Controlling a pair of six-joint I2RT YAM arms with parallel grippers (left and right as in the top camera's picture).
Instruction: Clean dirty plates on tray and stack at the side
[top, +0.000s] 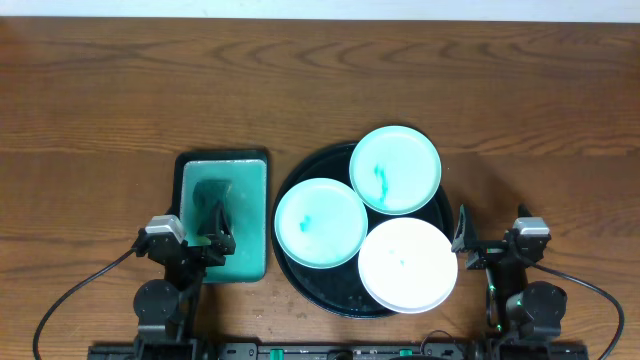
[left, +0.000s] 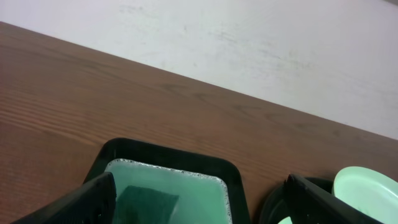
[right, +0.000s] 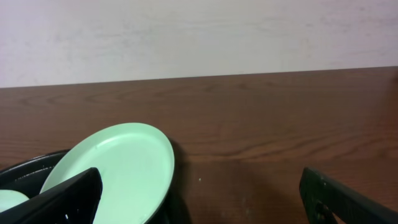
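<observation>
The round black tray (top: 303, 283) lies at the table's centre front with three plates on it. A mint-green plate (top: 395, 168) with a teal smear rests on the far rim. Another mint-green plate (top: 320, 222) with a teal smear sits at the left, and a white plate (top: 407, 265) at the near right. My left gripper (top: 203, 242) hovers open over the near end of a green tray, holding nothing. To the right of the black tray my right gripper (top: 485, 245) is open and empty too. In the right wrist view the mint-green plate (right: 118, 168) lies beside the gripper (right: 202, 202).
A green rectangular tray (top: 222, 157) with a dark sponge (top: 212, 195) stands left of the black tray. The left wrist view shows this green tray (left: 168, 155) and its sponge (left: 149, 205) between the open fingers. Bare wooden table stretches behind both trays.
</observation>
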